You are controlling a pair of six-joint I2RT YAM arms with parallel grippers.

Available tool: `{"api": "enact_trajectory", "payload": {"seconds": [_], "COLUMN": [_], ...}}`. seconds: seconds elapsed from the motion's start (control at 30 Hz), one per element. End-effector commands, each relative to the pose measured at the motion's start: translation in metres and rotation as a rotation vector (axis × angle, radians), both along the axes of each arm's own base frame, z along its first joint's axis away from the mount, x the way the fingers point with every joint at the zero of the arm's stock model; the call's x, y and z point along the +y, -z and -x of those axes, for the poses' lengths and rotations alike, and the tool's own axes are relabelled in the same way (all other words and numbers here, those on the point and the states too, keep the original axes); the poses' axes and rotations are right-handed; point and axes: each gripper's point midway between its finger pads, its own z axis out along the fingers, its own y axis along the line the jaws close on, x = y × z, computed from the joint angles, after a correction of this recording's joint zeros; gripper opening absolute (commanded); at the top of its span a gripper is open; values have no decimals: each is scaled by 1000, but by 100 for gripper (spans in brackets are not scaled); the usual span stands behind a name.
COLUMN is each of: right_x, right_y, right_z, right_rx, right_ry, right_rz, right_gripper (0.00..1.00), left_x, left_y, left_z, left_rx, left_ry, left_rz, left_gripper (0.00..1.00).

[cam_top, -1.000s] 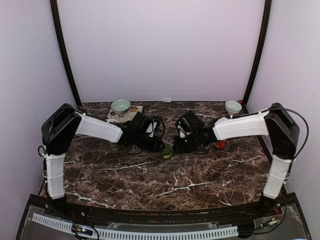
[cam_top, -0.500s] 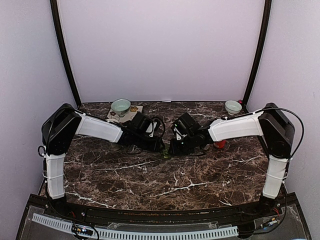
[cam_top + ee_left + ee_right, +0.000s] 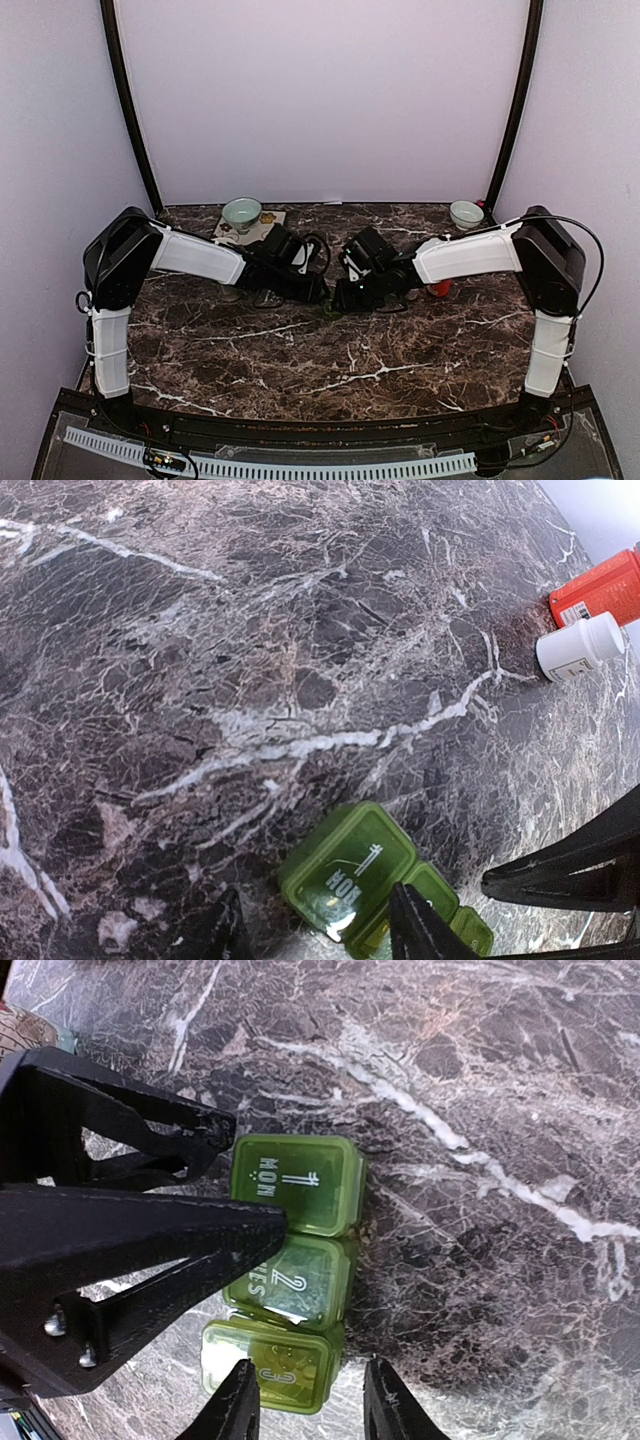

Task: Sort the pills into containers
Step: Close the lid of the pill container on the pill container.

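A green pill organizer lies at the table's middle, with lids marked 1 MON, 2 TUES and 3 in the right wrist view. All three lids look closed. My left gripper is open and straddles the MON end, with one fingertip against the box's side. My right gripper is open, and its fingertips straddle compartment 3. The left gripper's black fingers cross the left of the right wrist view. No loose pills show near the organizer.
A pale green bowl stands at the back left on a mat with printed flowers. A white bowl stands back right. An orange bottle and a white bottle lie to the right of the organizer.
My right arm has moved left, bringing its gripper up to the organizer opposite the left gripper. The left arm and the organizer have stayed in place.
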Motion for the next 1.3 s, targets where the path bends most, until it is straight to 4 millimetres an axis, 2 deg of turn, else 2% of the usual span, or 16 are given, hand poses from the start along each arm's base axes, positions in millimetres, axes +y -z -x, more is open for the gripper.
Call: {"api": "enact_trajectory", "payload": {"seconds": [0.0,0.5,1.27], "right_x": [15,22,11], "right_y": [0,11,45], "right_z": [-1,2,19], "right_rx": [3,34,96], "right_ry": [-12,-25,-19], "right_rz": [-32,-33,30], "right_gripper": [37,38,36], "left_x": [2,2,1], "left_y": [3,2,3], "left_z": [-1,-1,-1], "left_rx": [11,14,20], "left_ry": [-2,-3,-8], "left_rz": [-16,-11,-6], "left_gripper": [49,49,49]}}
